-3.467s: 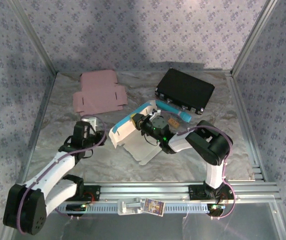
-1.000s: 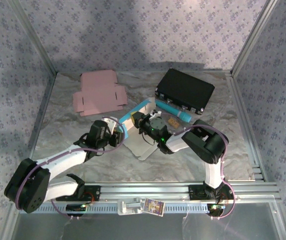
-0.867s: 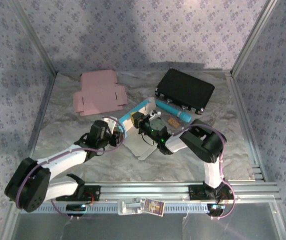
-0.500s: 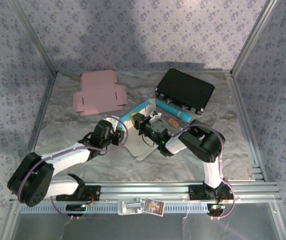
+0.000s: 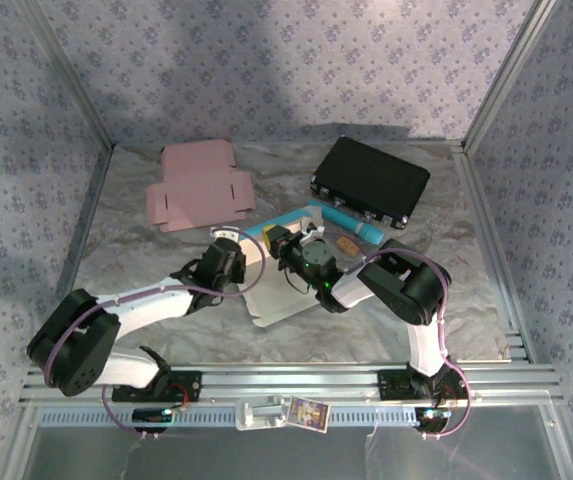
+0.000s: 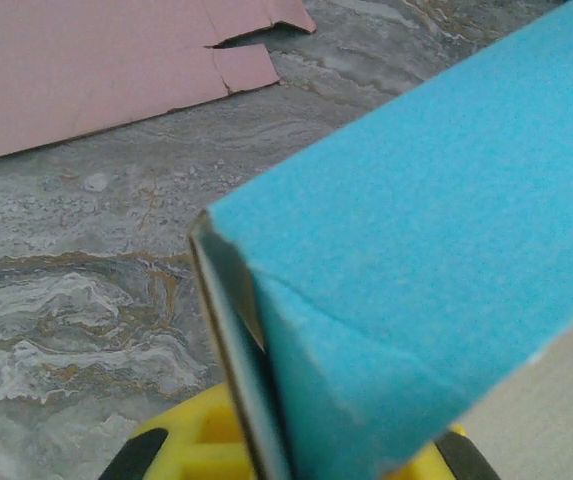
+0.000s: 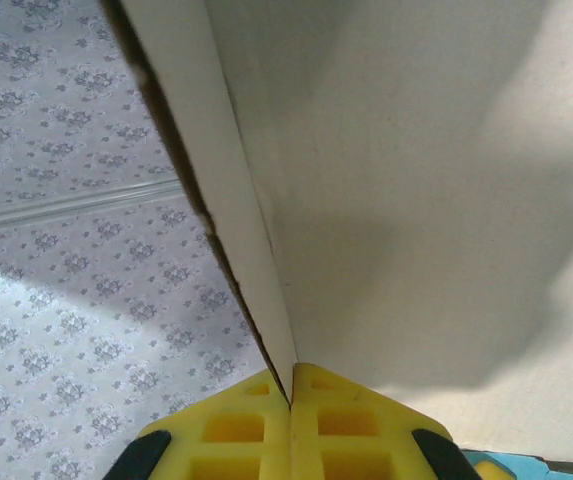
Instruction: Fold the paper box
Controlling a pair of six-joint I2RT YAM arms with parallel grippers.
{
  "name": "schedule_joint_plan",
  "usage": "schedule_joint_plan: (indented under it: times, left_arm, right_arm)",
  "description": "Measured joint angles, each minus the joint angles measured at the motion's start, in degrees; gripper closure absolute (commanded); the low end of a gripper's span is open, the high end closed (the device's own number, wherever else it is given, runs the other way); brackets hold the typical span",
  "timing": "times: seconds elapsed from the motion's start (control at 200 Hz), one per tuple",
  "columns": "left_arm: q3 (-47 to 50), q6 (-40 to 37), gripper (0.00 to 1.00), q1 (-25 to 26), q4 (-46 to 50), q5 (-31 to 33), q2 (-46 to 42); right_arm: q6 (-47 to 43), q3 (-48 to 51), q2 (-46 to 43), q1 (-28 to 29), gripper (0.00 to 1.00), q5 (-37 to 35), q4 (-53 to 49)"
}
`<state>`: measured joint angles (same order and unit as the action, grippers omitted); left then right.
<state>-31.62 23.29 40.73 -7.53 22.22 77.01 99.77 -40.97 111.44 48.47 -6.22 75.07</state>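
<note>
The paper box (image 5: 284,296) lies mid-table, white inside with blue outer faces, partly folded. My left gripper (image 5: 237,262) is at its left side, shut on a blue flap. In the left wrist view that blue flap (image 6: 436,220) fills the right half and its thin edge runs down between the yellow fingers (image 6: 181,452). My right gripper (image 5: 284,244) is at the box's far edge, shut on a white panel. In the right wrist view the white panel (image 7: 416,170) stands upright, its edge pinched where the yellow fingers (image 7: 236,432) meet.
A flat pink cardboard blank (image 5: 198,186) lies at the back left, also seen as the pink sheet (image 6: 86,60). A black case (image 5: 371,180) sits at the back right, with a blue tube (image 5: 351,222) in front of it. Patterned walls enclose the marbled table (image 5: 126,250).
My left arm has swung right to the box and its jaws have shut on the blue flap. The box has shifted and lies lower and flatter. The right gripper kept its hold.
</note>
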Motion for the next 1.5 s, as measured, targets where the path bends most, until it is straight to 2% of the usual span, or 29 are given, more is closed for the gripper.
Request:
schedule_joint_plan:
  times: [0.28,0.725,0.85,1.029,1.074,1.184,1.319,1.369,1.439,1.499]
  left_arm:
    - [-2.8,5.4,1.00,3.2,3.0,7.1,2.8]
    - [-23.4,29.0,1.00,7.0,30.8,19.6,17.6]
    - [-25.6,33.0,1.00,7.2,33.1,21.2,19.6]
    - [-26.1,33.8,1.00,7.3,33.3,21.3,19.9]
    - [-26.1,33.7,1.00,7.3,33.2,21.3,19.9]
    - [-25.9,32.3,1.00,7.3,32.7,21.3,19.9]
    - [-23.5,27.2,1.00,6.3,29.4,20.0,17.5]
    - [-21.4,24.5,1.00,5.5,28.3,18.5,14.8]
    - [-19.3,21.0,1.00,3.4,28.1,16.4,11.0]
    - [-18.2,18.1,1.00,1.2,28.0,14.2,8.3]
  right_arm:
    - [1.2,0.0,0.0,0.1,1.00,-0.5,-0.1]
    - [2.8,0.0,-1.1,0.1,1.00,-2.0,-2.4]
    - [3.1,0.0,-1.1,0.0,1.00,-2.0,-2.6]
    - [3.3,0.0,-1.4,0.0,1.00,-2.1,-3.4]
    - [3.3,0.0,-1.7,-0.1,0.91,-2.1,-3.9]
    - [3.8,0.5,-3.9,-0.4,0.59,-1.2,-6.8]
    - [2.2,2.5,-9.7,-2.1,0.42,2.1,-14.3]
    - [1.7,2.7,-13.5,-3.9,0.33,3.7,-18.9]
    - [0.2,2.4,-20.9,-6.7,0.20,5.8,-28.7]
    - [-2.4,0.3,-28.4,-9.2,0.17,7.2,-40.3]
